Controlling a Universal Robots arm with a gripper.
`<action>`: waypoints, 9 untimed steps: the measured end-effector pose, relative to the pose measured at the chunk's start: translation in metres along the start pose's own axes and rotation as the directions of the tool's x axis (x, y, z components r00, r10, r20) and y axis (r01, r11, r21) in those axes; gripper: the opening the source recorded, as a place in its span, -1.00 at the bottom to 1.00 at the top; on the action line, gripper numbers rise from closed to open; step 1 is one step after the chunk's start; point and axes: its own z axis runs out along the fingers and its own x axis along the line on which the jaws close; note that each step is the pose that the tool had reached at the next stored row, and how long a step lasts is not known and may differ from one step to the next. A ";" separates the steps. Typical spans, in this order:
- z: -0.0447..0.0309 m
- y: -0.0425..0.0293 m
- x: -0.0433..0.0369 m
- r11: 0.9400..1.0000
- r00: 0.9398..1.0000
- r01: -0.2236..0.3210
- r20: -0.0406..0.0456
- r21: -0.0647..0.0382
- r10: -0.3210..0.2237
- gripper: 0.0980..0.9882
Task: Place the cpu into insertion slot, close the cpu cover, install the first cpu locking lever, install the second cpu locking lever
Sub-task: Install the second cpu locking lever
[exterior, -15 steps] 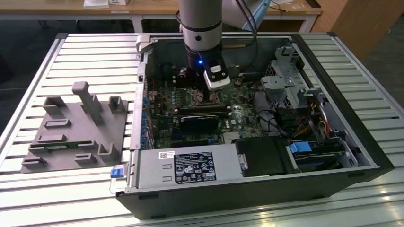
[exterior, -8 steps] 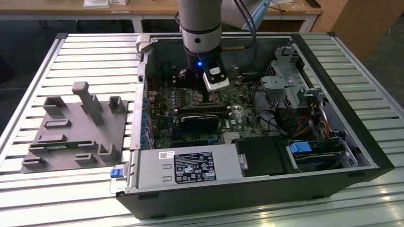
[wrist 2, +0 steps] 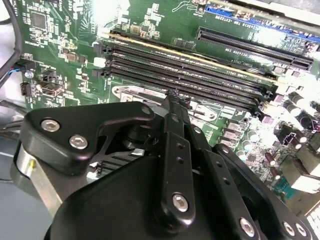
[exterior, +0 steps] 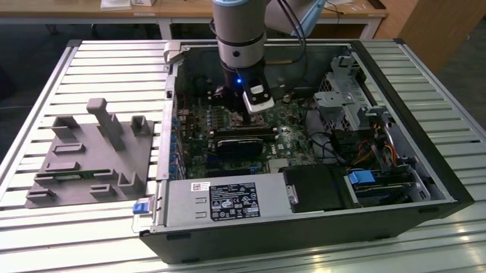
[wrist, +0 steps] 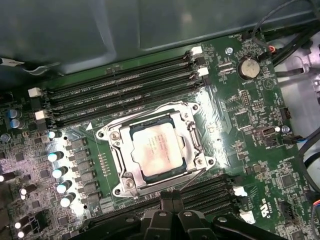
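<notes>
The gripper (wrist: 167, 200) hovers just over the circuit board (wrist: 240, 115), its fingers pressed together and holding nothing. Just beyond the fingertips, the cpu (wrist: 156, 150) lies seated in the insertion slot (wrist: 120, 172), with the cpu cover (wrist: 187, 134) apparently down around it.

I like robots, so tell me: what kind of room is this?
Probably a robot lab or workshop. An open computer case lies on a slatted metal table, the claw hangs over its cpu, and wooden desks stand behind.
</notes>
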 end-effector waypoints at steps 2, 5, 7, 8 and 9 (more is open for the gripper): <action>0.0016 -0.0006 0.0004 1.000 1.000 0.000 -0.001 -0.002 0.000 -0.99; 0.0033 -0.0014 0.0015 1.000 1.000 -0.002 -0.005 -0.017 0.002 -0.99; 0.0038 -0.0025 0.0022 0.999 1.000 -0.006 -0.014 -0.043 0.005 -0.99; 0.0040 -0.0033 0.0028 0.999 1.000 -0.007 -0.017 -0.054 0.006 -0.99; 0.0041 -0.0042 0.0034 0.998 1.000 -0.008 -0.019 -0.062 0.007 -0.99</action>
